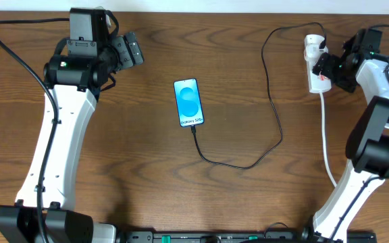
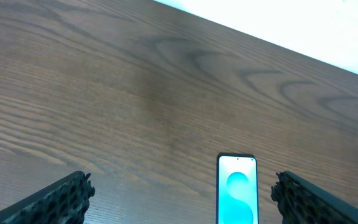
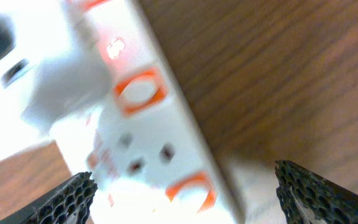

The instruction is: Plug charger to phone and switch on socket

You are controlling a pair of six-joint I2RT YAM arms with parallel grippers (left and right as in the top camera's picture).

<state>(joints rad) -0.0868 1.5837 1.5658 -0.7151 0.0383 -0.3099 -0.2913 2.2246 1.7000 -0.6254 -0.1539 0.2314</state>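
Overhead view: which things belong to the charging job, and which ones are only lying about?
Job: phone, charger, socket, thick white cord.
Other: wooden table.

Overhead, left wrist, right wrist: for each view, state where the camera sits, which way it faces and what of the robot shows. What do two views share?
Overhead: above the table, facing straight down on phone, charger, socket; left arm and right arm show.
Left wrist: on the left arm, facing along the table toward the phone; left end effector shows.
Right wrist: close above the socket; right end effector shows.
Shared: phone, in overhead and left wrist.
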